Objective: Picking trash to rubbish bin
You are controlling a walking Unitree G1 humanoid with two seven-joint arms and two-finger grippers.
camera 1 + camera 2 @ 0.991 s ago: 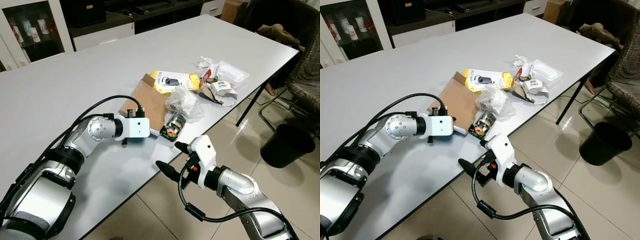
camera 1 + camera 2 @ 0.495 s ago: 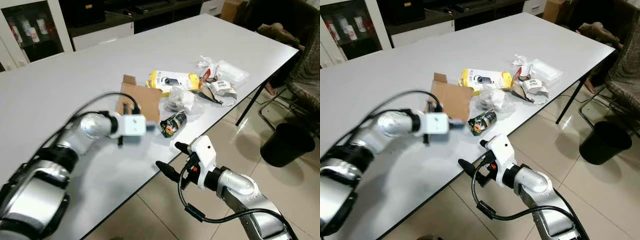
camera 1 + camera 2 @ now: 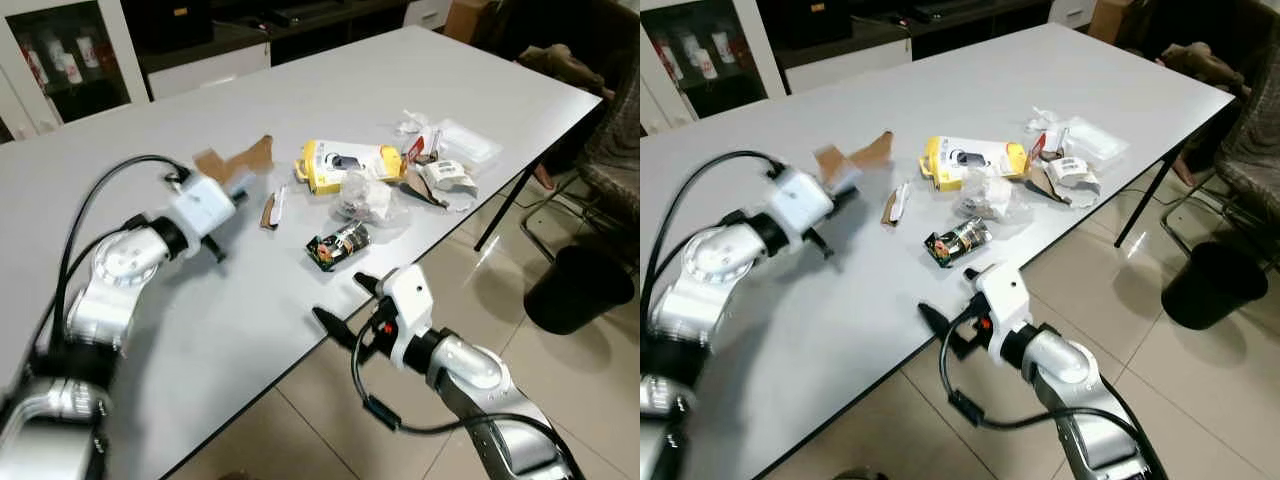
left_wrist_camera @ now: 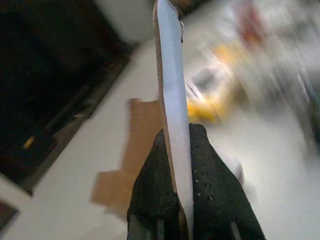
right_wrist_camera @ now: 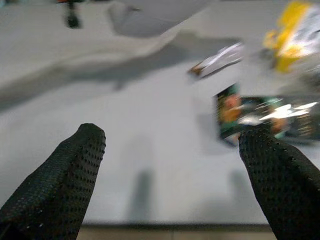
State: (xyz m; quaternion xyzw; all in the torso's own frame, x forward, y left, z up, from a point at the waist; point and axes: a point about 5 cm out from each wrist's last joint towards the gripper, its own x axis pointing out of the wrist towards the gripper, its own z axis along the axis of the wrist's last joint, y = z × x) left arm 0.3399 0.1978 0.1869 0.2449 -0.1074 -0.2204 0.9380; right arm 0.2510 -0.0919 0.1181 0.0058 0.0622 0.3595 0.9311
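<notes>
The left end effector (image 4: 175, 165) pinches the cardboard (image 3: 240, 160), the right end effector (image 5: 175, 165) is spread, while other trash (image 3: 338, 245) remains on the tabletop (image 3: 200, 330), far from the bin (image 3: 575, 290).

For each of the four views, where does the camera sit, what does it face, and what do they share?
Left eye, right eye: head cameras looking down at the white table, both silver arms showing.
Left wrist: looks along the left gripper, shut on a brown cardboard piece.
Right wrist: looks between the open fingers of the right gripper across the table edge.
Shared: the dark snack wrapper and yellow box show in the eye and right wrist views.
</notes>
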